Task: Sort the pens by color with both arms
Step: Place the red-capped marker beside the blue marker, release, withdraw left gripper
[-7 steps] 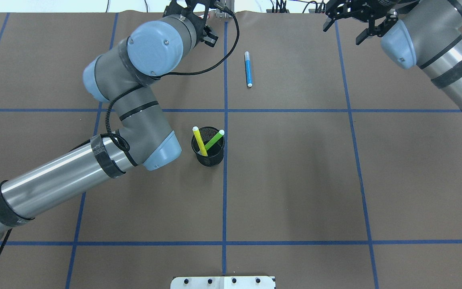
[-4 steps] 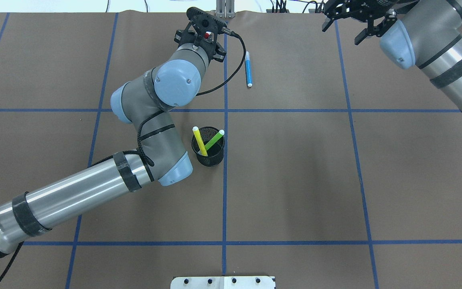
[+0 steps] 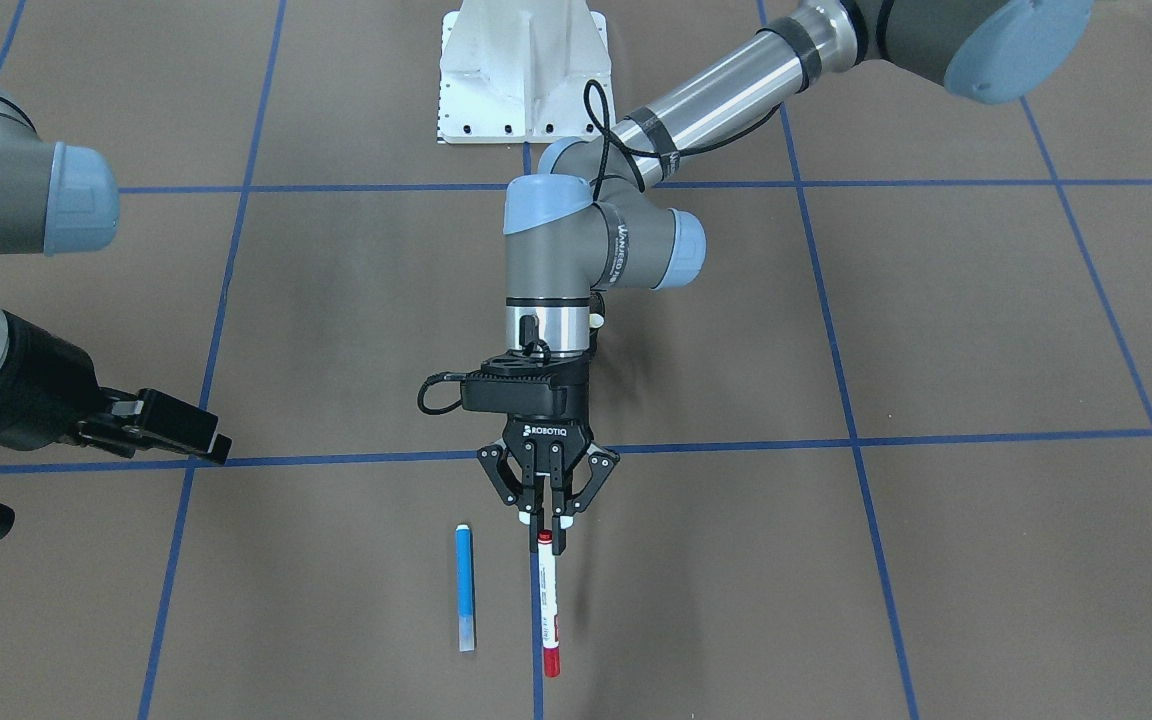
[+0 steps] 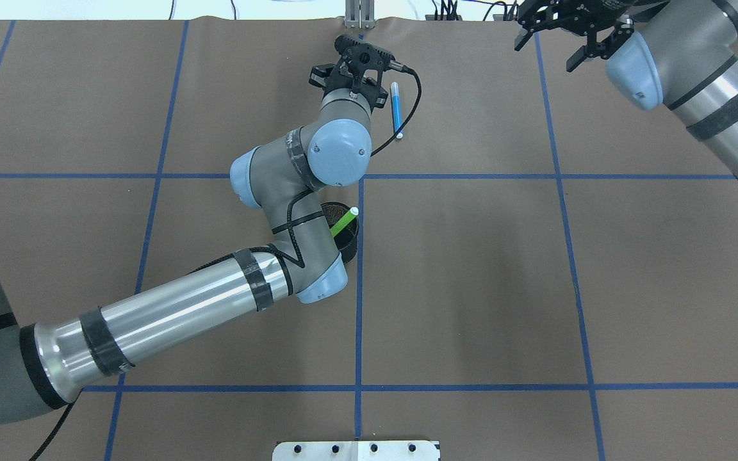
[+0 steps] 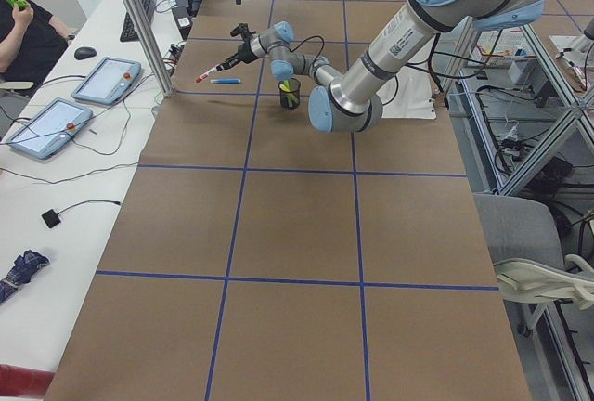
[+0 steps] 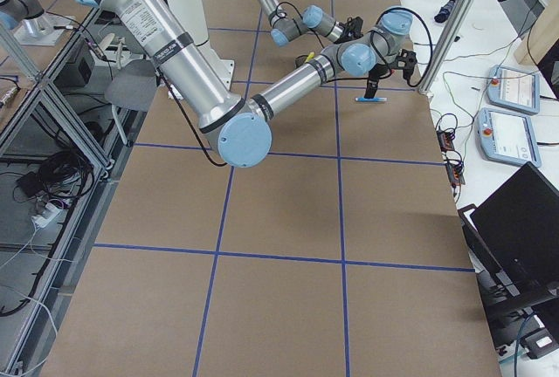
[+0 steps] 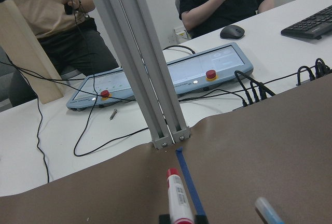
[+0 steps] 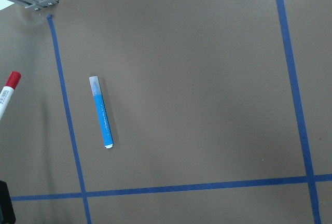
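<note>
The white-bodied pen with red cap and red end (image 3: 548, 600) is clamped by one end in the left arm's black two-finger claw (image 3: 548, 530), whose fingers are closed on it. Its long axis follows a blue tape line straight away from the robot, with the free red end pointing at the table's far edge. In the left side view it slopes slightly down from the claw. I cannot tell whether its far tip touches the table.

Just beside it, on the robot's right, the slim blue pen (image 4: 397, 110) lies flat on the table. It runs parallel to the held pen, its pale clear cap toward the far edge and its white plug toward the robot. The two pens do not touch.

Nearer the robot, the light green pen (image 4: 344, 222) leans in a black mesh cup (image 4: 350, 240). Its white upper end tilts away from the robot and toward its right. The left arm's elbow covers most of the cup in the overhead view.

The right arm's black claw (image 4: 547, 54) hangs near the far edge, well apart from the pens, with its fingers spread and nothing between them.

The table (image 4: 471, 288) is covered in brown paper marked with a blue tape grid. An aluminium post (image 7: 150, 79) stands at its far edge, just beyond the held pen.
</note>
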Robot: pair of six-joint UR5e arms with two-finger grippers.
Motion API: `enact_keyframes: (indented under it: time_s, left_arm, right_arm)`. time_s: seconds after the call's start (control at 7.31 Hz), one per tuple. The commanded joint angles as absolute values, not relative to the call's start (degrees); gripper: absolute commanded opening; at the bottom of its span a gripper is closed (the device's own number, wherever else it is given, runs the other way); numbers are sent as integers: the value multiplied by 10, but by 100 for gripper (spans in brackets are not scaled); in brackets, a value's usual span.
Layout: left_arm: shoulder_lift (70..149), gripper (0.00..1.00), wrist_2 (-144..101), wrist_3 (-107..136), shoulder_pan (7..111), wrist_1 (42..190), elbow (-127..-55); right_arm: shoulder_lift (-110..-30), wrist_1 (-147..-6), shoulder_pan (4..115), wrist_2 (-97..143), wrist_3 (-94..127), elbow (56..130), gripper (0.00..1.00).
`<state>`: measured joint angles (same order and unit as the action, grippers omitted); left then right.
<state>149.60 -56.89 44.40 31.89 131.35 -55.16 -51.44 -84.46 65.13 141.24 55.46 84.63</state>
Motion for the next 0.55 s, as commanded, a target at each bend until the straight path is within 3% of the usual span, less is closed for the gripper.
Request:
enact_keyframes:
  time_s: [0.0, 0.14, 0.27, 0.41]
  left_arm:
    - [1510, 0, -559, 456, 318, 1330, -516]
    - [1510, 22, -558, 456, 318, 1330, -516]
    - [1512, 62, -558, 455, 318, 1330, -513]
    - [1512, 80, -558, 454, 318, 1330, -512]
  right_arm:
    - [-514, -845, 651, 1412, 555, 846, 100]
    - [-514, -845, 651, 1412, 555, 846, 100]
    - [-514, -845, 651, 1412, 555, 846, 100]
    - [-514, -845, 651, 1412, 555, 846, 100]
